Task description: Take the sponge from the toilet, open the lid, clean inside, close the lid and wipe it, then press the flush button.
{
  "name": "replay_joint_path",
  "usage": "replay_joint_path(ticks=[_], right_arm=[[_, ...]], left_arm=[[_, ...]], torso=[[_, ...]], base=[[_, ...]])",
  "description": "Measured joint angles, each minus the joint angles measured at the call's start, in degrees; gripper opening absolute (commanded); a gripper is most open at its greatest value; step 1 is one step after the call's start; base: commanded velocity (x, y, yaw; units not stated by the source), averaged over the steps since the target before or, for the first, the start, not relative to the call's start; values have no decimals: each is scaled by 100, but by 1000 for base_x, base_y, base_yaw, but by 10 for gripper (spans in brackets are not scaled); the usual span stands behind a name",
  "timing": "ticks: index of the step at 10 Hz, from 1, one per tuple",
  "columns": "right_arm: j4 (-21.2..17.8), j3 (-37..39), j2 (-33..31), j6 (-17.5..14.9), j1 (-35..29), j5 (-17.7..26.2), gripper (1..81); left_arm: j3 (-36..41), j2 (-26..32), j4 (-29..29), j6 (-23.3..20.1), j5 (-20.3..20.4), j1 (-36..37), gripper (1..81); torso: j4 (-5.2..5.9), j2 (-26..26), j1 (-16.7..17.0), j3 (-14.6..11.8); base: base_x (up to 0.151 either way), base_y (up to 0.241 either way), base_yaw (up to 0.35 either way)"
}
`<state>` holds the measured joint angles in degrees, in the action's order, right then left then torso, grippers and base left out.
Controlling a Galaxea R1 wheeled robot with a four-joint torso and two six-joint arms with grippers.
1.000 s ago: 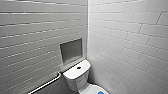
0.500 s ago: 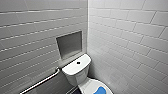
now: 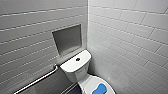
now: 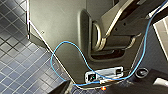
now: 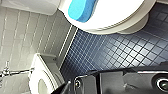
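sponge (image 3: 99, 89): bright blue, lying flat on the closed lid (image 3: 88, 85), toward the back of it; seen close in the right wrist view too, resting on the same white surface.
lid: down, glossy white, oval, touching the sponge from below.
toilet (image 3: 75, 71): white ceramic, set in the corner where two tiled walls meet, tank against the back wall.
flush button (image 3: 78, 59): small, dark, round, in the middle of the flat tank top (image 3: 70, 65).
niche (image 3: 67, 40): grey square recess in the back wall, just above the tank.
grab bar (image 3: 37, 80): metal, slanting along the wall beside the tank, apart from the toilet.
walls (image 3: 125, 37): pale grey oblong tiles in rows.
floor (image 5: 120, 50): small dark blue square tiles, running under the bowl's rim.
white fixture (image 5: 41, 77): second pale rounded object standing on the floor against the tiled wall, well apart from the bowl; kind unclear.
blue cable (image 4: 52, 58): thin loop across the robot's grey body in the left wrist view, dark blue floor tiles beside it.
left claw: apart or together, impossible to tell.
right claw: apart or together, impossible to tell.
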<state>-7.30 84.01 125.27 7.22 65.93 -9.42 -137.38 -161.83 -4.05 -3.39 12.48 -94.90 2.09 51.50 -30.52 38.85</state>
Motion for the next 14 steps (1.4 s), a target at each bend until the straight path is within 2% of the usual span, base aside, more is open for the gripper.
replay_joint_path(ticks=[2,4,6,12,14], right_arm=[[-129,72,52,121,-207,41,811],[-201,378,364,325,-438,55,811],[-221,668,646,488,-608,146,811],[-254,1172,1145,981,-1303,350,811],[-258,1241,1364,1196,-1515,408,811]], left_arm=[[-107,-105,-2,-2,-20,-22,811],[-166,-105,4,0,-22,-24,811],[-174,-138,6,0,-9,-30,811],[-182,-344,-5,0,0,-121,811],[-262,-429,-11,-2,2,-132,811]], torso=[[0,395,-247,18],[0,839,-524,24],[0,1154,-710,179],[0,2380,-1490,1340],[0,2730,-1718,1572]], base=[[0,0,0],[0,0,0],[0,0,0],[0,0,0],[0,0,0]])
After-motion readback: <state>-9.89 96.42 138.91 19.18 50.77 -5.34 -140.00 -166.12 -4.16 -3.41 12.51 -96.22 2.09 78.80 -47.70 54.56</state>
